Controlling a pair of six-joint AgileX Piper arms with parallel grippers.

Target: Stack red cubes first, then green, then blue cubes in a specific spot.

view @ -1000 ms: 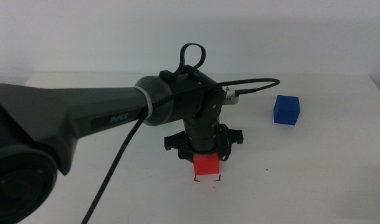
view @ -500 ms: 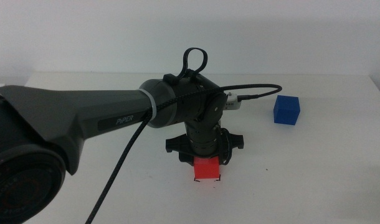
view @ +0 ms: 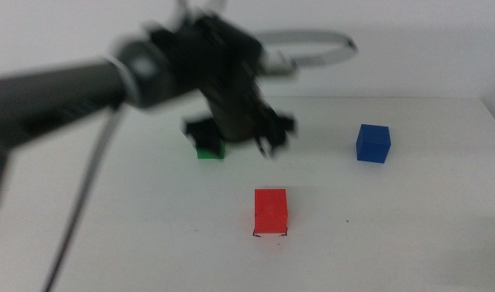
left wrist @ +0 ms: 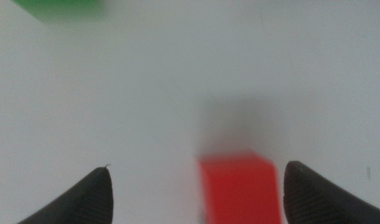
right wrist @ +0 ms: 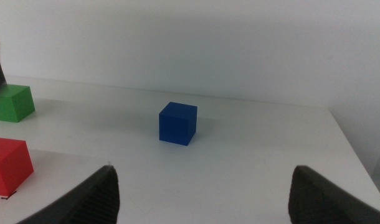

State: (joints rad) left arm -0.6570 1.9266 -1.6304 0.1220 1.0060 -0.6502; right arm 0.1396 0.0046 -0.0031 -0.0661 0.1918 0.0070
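The red cube (view: pixel 270 210) (left wrist: pixel 240 188) rests on the white table, with the spot's black corner marks (view: pixel 256 235) showing at its base. My left gripper (view: pixel 238 136) (left wrist: pixel 197 166) is open and blurred, raised above and behind the red cube, holding nothing. The green cube (view: pixel 208 151) (left wrist: pixel 59 7) sits just behind it, partly hidden by a jaw. Off to the right stands the blue cube (view: pixel 372 143) (right wrist: pixel 177 123). My right gripper (right wrist: pixel 204 169) is open, out of the middle view, facing the blue cube from a distance; its view also shows the red cube (right wrist: pixel 8 165) and green cube (right wrist: pixel 11 102).
The white table (view: pixel 410 211) ends at a back edge against a pale wall and a right edge past the blue cube. The left arm's dark body (view: pixel 61 101) and its cable (view: pixel 85 195) cross the left half of the middle view.
The left gripper has let go of the red cube on the marks, opened, and risen up and back toward the green cube. The red cube stays put.
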